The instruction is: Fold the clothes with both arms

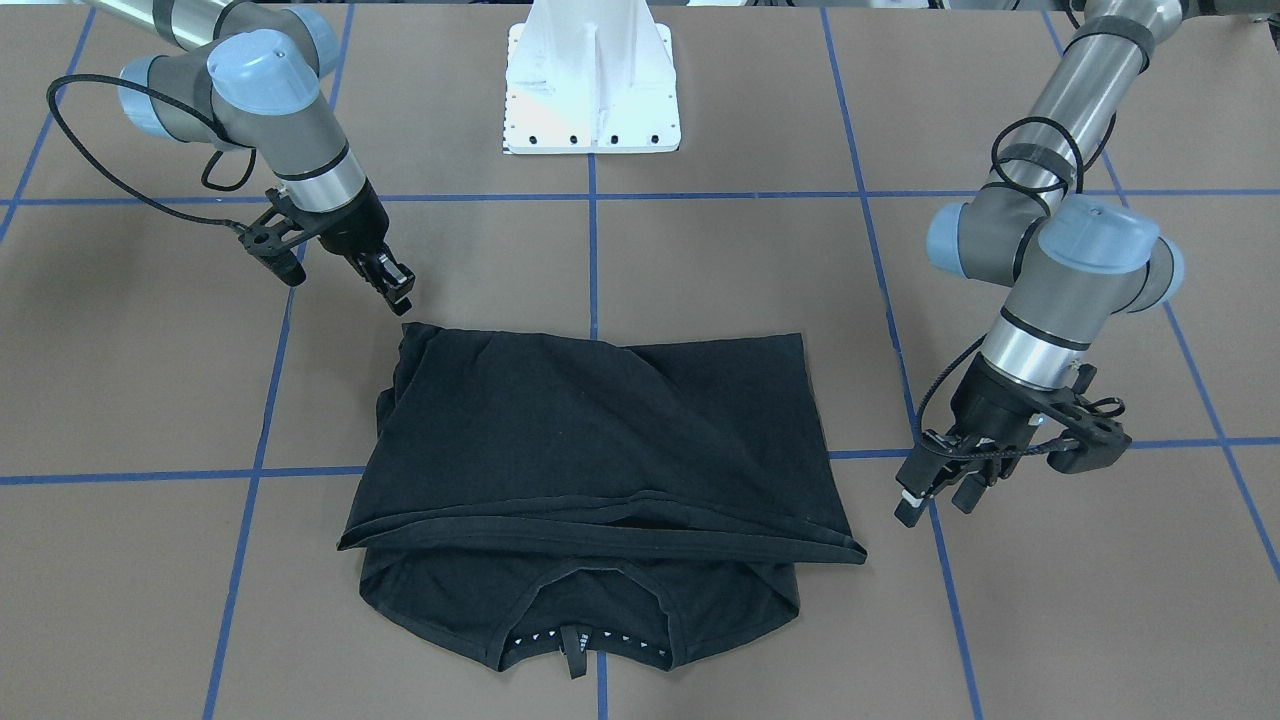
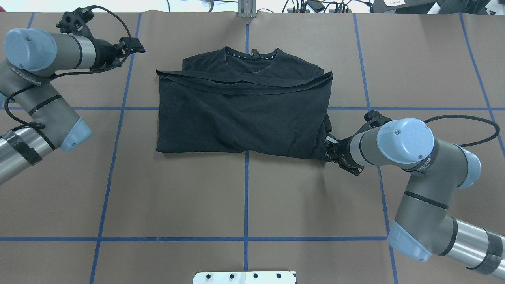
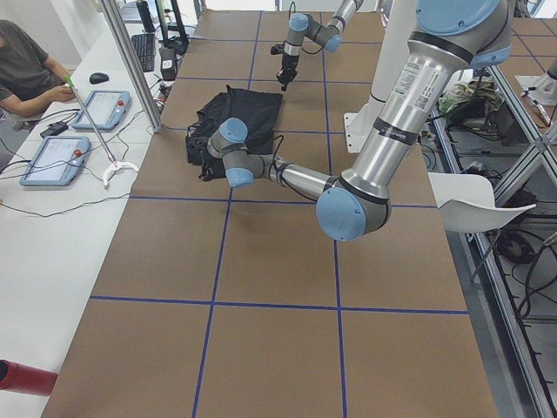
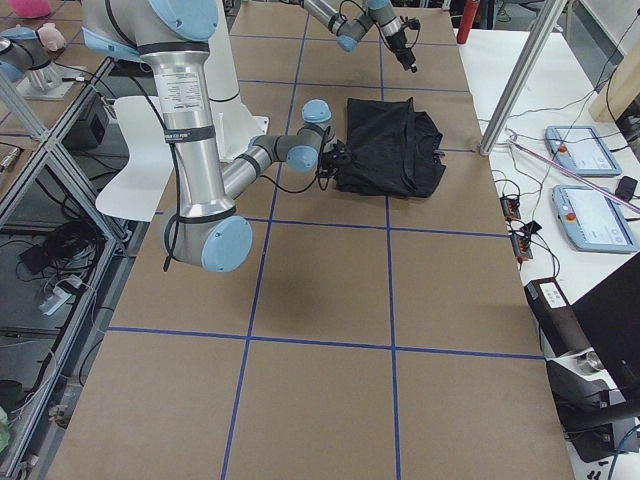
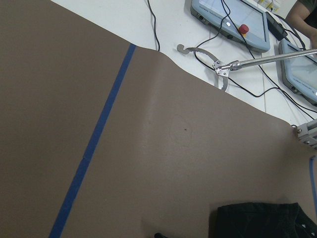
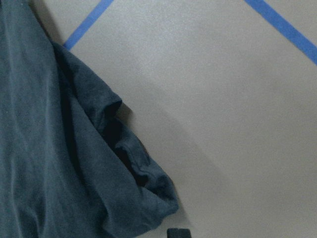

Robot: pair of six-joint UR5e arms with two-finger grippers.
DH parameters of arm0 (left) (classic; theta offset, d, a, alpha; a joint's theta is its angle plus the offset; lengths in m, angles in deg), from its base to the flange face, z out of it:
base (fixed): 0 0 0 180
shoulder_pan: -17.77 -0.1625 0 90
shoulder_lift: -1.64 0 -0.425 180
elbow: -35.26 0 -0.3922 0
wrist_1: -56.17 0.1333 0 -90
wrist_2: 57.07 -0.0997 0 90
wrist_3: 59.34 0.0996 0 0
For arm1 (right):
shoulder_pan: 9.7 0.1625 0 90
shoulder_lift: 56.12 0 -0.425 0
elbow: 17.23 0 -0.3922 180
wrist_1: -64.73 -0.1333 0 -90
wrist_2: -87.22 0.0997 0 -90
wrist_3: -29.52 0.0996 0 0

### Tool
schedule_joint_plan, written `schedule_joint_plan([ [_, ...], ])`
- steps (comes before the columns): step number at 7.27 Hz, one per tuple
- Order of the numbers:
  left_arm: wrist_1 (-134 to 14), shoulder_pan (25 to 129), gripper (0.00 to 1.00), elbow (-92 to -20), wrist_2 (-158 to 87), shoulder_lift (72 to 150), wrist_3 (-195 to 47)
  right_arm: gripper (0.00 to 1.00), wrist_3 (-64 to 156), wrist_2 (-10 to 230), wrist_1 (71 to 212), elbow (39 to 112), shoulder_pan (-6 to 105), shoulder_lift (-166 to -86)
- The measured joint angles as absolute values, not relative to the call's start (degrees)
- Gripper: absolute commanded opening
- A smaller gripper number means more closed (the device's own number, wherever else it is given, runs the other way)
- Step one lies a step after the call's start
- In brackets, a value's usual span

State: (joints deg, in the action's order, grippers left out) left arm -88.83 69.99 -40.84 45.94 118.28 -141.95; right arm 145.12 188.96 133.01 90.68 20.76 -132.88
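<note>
Beside the half-folded shirt, left hand is hanging released, right hand (grip unclear) is hovering; next fold probably needs edge grasps.

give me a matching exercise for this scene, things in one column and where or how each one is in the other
Things:
1. shirt
2. left pincer
3. right pincer
4. base block

Place or state:
a. white, at the robot's end
b. right by a corner of the shirt
c. over bare table, clear of the shirt
d. black, folded

Pairs: 1-d, 2-c, 3-b, 4-a
</note>
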Motion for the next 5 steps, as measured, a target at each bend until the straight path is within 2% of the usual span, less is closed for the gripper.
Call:
schedule_joint_plan([
  [5, -88.79, 69.69, 1.0, -40.84, 44.29, 117.72, -142.01, 0.77, 145.69, 187.74, 132.84, 87.93, 20.64, -131.11],
])
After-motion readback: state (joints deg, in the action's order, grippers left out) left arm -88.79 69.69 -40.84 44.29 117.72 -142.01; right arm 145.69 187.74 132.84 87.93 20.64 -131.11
